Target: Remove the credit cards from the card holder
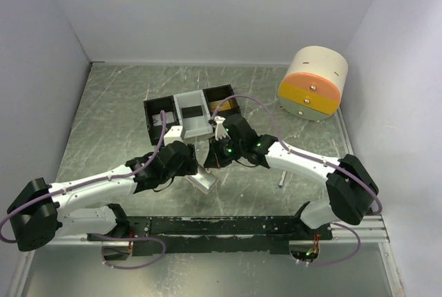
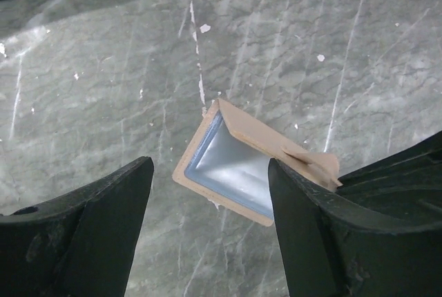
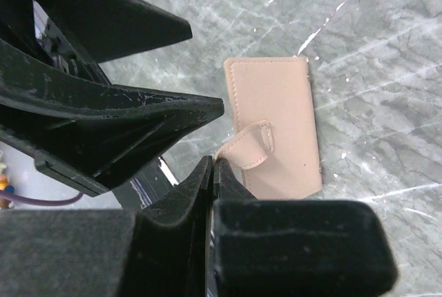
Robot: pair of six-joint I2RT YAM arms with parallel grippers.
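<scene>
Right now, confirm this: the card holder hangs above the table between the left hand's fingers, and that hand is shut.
Not quite: the left hand is open, not shut, as the left wrist view shows. The card holder does hang above the table between its fingers.

White arms [image 1: 90, 188], lilac cables [image 1: 163, 128], black left hand [image 2: 207, 173] and right hand [image 3: 212, 162].

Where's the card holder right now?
Centre of top view, card holder held above the table between left pincer and right pincer, just nearer than the tray.
</scene>
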